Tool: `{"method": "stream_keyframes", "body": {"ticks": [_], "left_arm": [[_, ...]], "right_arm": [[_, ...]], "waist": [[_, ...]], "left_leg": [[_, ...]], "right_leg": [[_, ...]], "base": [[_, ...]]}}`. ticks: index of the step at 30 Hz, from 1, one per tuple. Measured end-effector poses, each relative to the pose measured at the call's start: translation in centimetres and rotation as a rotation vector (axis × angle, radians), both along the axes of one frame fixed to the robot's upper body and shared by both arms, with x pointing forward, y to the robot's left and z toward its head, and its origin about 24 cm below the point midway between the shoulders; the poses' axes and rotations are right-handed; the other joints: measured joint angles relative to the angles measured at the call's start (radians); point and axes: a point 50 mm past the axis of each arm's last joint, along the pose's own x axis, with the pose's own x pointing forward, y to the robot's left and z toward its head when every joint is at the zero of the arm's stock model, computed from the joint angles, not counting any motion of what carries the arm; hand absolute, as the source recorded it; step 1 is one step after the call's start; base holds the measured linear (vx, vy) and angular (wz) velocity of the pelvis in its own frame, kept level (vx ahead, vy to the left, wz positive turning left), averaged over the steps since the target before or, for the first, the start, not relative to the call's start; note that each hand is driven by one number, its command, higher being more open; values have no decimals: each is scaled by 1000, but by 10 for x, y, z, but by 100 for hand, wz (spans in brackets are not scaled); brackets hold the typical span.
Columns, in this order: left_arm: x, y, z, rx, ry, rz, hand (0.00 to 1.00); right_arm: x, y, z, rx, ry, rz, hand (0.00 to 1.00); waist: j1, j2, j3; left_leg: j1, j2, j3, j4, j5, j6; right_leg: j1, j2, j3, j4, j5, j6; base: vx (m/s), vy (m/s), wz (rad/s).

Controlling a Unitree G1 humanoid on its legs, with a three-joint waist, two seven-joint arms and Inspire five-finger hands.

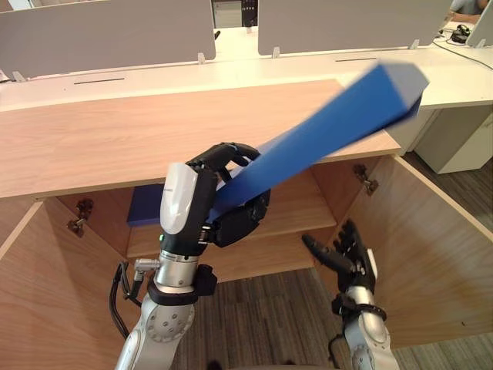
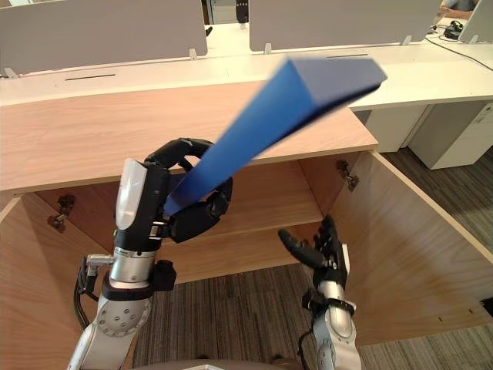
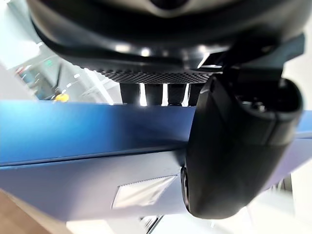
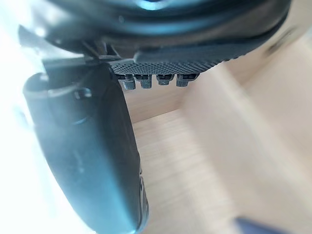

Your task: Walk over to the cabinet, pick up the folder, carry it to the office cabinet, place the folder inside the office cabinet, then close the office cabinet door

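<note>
My left hand point(image 1: 239, 220) is shut on the lower end of a long blue folder point(image 1: 339, 116). The folder slants up and to the right, above the wooden office cabinet's top point(image 1: 115, 139). In the left wrist view the thumb point(image 3: 234, 146) presses on the folder point(image 3: 73, 146). The cabinet stands open, its shelf point(image 1: 300, 208) just behind the hand. My right hand point(image 1: 350, 258) hangs lower on the right, open and holding nothing, in front of the cabinet's lower compartment; past its thumb point(image 4: 92, 161) is bare wood.
Another blue folder point(image 1: 146, 204) lies flat on the shelf's left side. Both cabinet doors, left point(image 1: 38, 293) and right point(image 1: 439, 247), swing out toward me. White desks with grey partitions point(image 1: 108, 35) stand behind, a white drawer unit point(image 1: 462, 139) at right.
</note>
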Motion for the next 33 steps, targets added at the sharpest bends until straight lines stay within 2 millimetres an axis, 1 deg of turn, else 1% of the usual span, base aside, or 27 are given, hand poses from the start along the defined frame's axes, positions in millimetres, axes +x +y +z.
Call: {"method": "stream_keyframes", "body": {"ticks": [1,3,4,6,7,8,9,11,13,16,19,22,23,24,27,31,33], "left_arm": [[-1,2,0,-58,19,-21,0],[-1,16,-2,-281,84,-96,0],[-1,20,-3,-329,95,-110,0],[0,31,-5,-477,118,-157,0],[0,32,-5,-509,125,-176,0],[0,37,-6,-562,136,-208,0],[0,37,-7,-589,144,-230,0],[0,37,-10,-655,177,-305,0],[0,36,-12,-665,199,-354,0],[1,32,-15,-628,252,-441,0],[2,33,-17,-611,275,-471,0],[5,38,-27,-625,334,-474,0],[6,39,-30,-626,351,-470,0],[8,41,-34,-622,381,-467,0],[9,46,-40,-605,427,-464,0],[10,51,-47,-606,470,-471,0],[10,53,-47,-599,477,-475,0]], "right_arm": [[1,0,8,4,-37,-2,100],[7,0,39,12,-190,-3,100],[9,1,47,12,-227,3,100],[17,4,74,-4,-354,28,100],[19,6,80,-11,-381,42,100],[23,10,91,-26,-431,80,100],[25,11,95,-35,-453,98,100],[33,22,111,-71,-523,194,100],[36,29,117,-98,-552,263,100],[41,42,126,-170,-590,403,100],[47,38,126,-234,-570,439,100],[55,35,118,-323,-506,513,100],[57,35,115,-332,-483,535,0],[61,34,110,-349,-443,569,0],[63,30,103,-388,-375,641,0],[65,26,102,-383,-333,688,0],[65,24,103,-381,-332,703,0]], "waist": [[3,0,0],[9,0,0],[9,0,0],[13,0,0],[13,0,0],[14,0,0],[14,0,0],[16,0,0],[16,0,0],[18,0,0],[20,1,1],[19,2,1],[19,2,1],[20,2,1],[30,3,2],[39,3,2],[40,4,2]], "left_leg": [[0,0,1,0,0,0],[0,0,3,0,-1,1],[1,0,3,0,-1,1],[1,0,2,0,-1,1],[2,-1,2,0,-1,1],[2,-1,1,0,-1,1],[2,-1,1,0,-1,1],[2,-2,0,0,0,1],[1,-2,-3,0,0,2],[0,-3,-9,0,0,3],[0,-4,-13,0,1,3],[-1,-4,-17,0,4,7],[-2,-4,-19,0,5,8],[-4,-4,-22,0,7,9],[-6,-4,-25,0,8,9],[-10,-6,-27,0,9,10],[-15,-7,-31,0,10,11]], "right_leg": [[0,0,1,0,0,0],[0,0,2,0,0,1],[0,0,2,0,1,1],[4,-1,1,0,1,2],[4,-1,1,0,2,2],[5,-1,0,0,2,2],[5,-2,0,0,2,3],[6,-3,-1,0,2,3],[7,-3,-3,0,2,3],[9,-3,-6,0,2,3],[10,-4,-10,0,3,4],[11,-4,-16,0,3,5],[11,-4,-18,0,3,5],[11,-4,-21,0,4,5],[11,-4,-24,0,4,6],[9,-6,-26,0,4,6],[6,-7,-27,0,4,6]], "base": [[0,-10,-4],[0,0,0],[0,0,0],[0,0,0],[0,0,0],[0,0,0],[0,0,0],[0,0,0],[0,0,2],[0,0,5],[0,0,4],[-1,-1,2],[-16,-15,7],[-21,-19,7],[-15,-13,3],[-4,-2,1],[-13,-8,5]]}}
